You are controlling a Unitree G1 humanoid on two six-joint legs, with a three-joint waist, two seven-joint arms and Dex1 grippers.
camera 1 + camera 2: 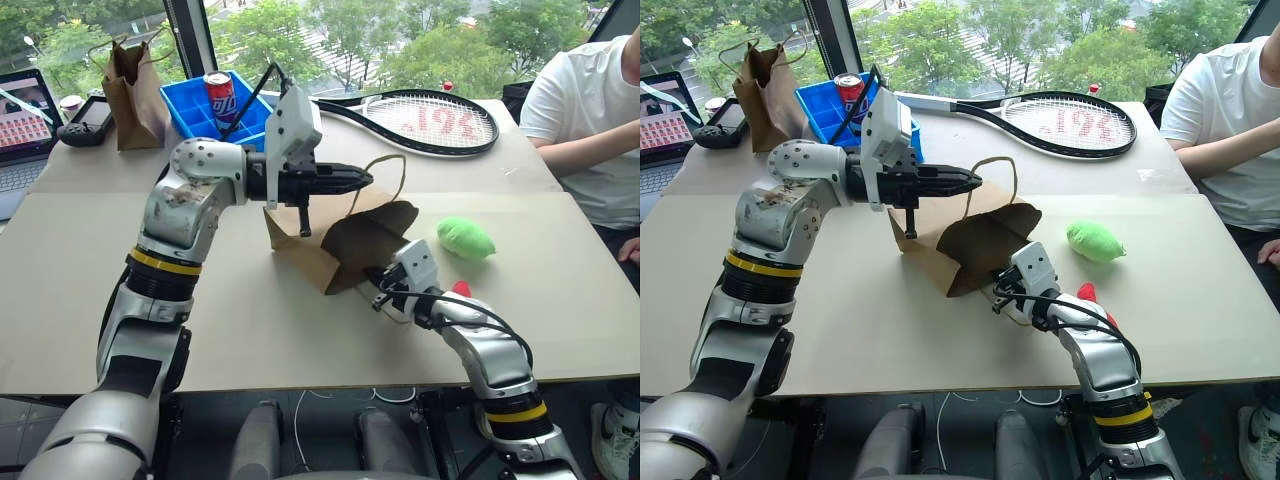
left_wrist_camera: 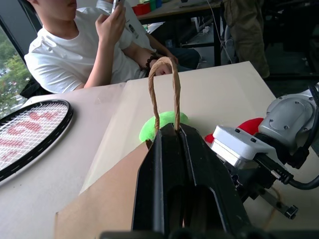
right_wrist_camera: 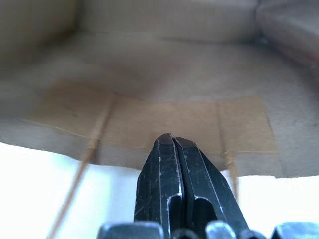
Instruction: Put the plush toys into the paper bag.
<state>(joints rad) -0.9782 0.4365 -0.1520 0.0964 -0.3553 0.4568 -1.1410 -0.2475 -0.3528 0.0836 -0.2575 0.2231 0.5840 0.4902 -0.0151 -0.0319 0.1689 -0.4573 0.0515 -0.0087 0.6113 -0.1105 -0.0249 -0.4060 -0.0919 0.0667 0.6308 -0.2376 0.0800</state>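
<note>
Bag [image 1: 350, 240]: tipped on its side mid-table [image 1: 250, 330], mouth turned toward the right arm, upper lip sagging so the opening looked only half open. Empty as far as could be seen from the right wrist view.

Left gripper [image 1: 362, 180]: pointed roughly level across the bag, fingers pressed together on the upper handle [image 2: 163, 60], loop sticking up past the tips.

Right gripper [image 1: 380, 297]: fingers together, nothing carried, tips right at the lower rim of the mouth. Could not tell whether paper was pinched between them.

Green toy [image 1: 465, 238]: loose on the table, near the bag on the mouth side, apart from it. Red toy [image 1: 461, 289]: mostly hidden behind the right forearm, just beside it, also outside the bag.

Judged step: getting the mouth open and steady before any toy went in; neither toy bagged yet.

To do it well:
- needed the handle lifted up and slightly away from the lower rim, so the upper lip cleared the opening
- needed a gentle pull, thin twine and glued patch likely to tear
- needed the lower rim pressed flat to the table, not crumpled
- risked knocking the red toy off with the forearm when turning to grab.
</note>
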